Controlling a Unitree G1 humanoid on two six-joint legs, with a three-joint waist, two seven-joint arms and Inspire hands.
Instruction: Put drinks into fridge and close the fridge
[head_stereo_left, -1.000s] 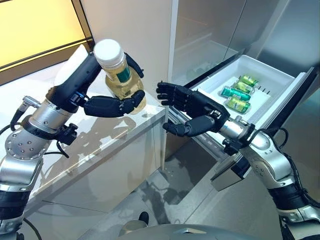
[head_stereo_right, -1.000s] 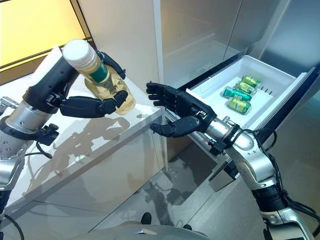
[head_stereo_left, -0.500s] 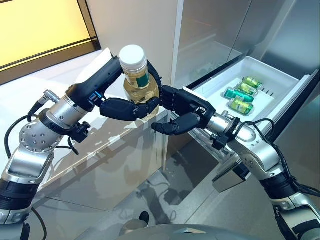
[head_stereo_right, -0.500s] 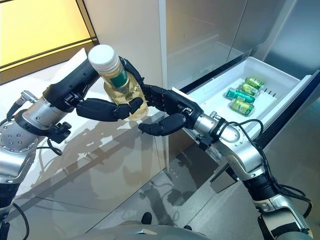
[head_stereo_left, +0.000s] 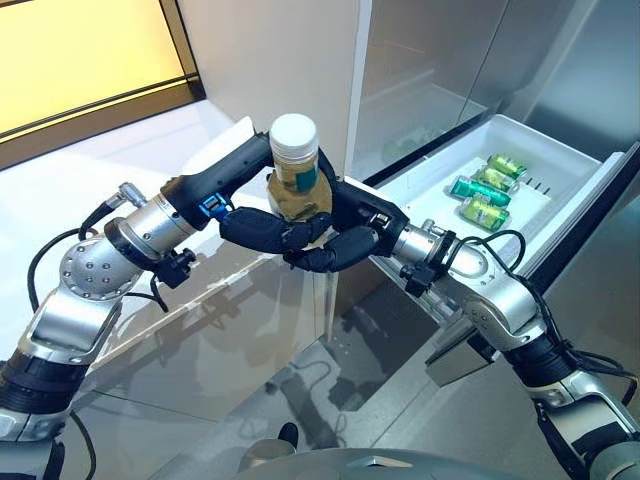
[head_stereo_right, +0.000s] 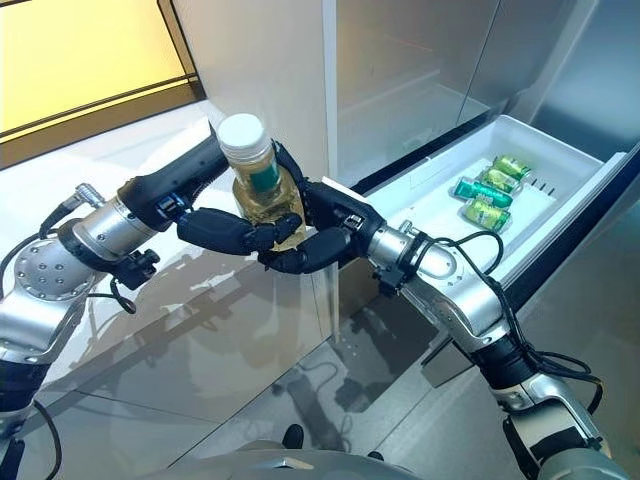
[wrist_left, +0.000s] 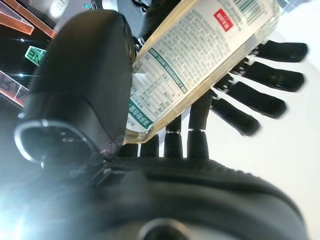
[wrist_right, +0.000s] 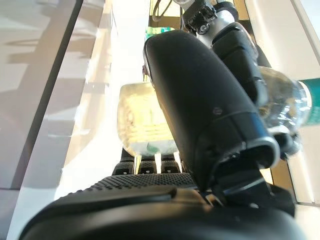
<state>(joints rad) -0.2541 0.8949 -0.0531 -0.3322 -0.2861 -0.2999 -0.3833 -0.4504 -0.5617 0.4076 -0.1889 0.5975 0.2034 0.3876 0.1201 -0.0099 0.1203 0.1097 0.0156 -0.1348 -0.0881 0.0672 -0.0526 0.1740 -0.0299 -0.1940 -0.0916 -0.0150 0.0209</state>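
A clear bottle (head_stereo_left: 296, 172) of yellowish drink, with a white cap and a green label, stands upright in the air above the corner of the white counter (head_stereo_left: 150, 320). My left hand (head_stereo_left: 262, 228) grips it from the left, fingers curled round its lower body. From the right, my right hand (head_stereo_left: 352, 238) is open at the same bottle, thumb under it and fingers behind it. The left wrist view shows the bottle (wrist_left: 200, 50) lying across that hand's palm. The right wrist view shows the bottle (wrist_right: 142, 117) past the right thumb (wrist_right: 200, 100). The fridge's white drawer (head_stereo_left: 430, 185) stands pulled out at the right.
Four green cans (head_stereo_left: 480, 190) lie at the far end of the open drawer. A steel fridge front (head_stereo_left: 440, 50) rises behind it. The counter's edge runs below both hands, with glossy floor (head_stereo_left: 330, 400) beneath. A yellow-lit window (head_stereo_left: 80, 50) sits at the far left.
My left hand has carried the bottle rightwards and lower. My right hand has come left from beside the drawer and is still open beside the bottle.
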